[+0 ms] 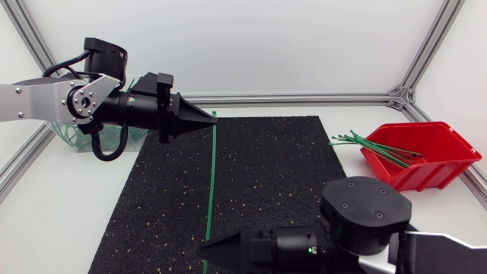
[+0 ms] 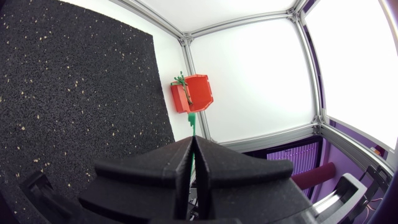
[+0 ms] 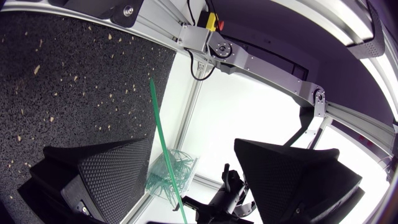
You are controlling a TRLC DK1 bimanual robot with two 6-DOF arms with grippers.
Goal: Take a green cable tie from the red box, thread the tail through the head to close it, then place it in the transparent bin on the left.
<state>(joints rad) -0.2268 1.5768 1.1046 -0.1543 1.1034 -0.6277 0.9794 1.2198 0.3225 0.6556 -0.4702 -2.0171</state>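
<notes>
Left claw [image 1: 211,119] tight on cable tie [image 1: 211,183]

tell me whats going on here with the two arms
The left gripper is shut on one end of a green cable tie, held straight over the black mat. Its other end runs between the right gripper's open fingers. It is not yet looped. More ties lie in the red box; the transparent bin holds some.
</notes>
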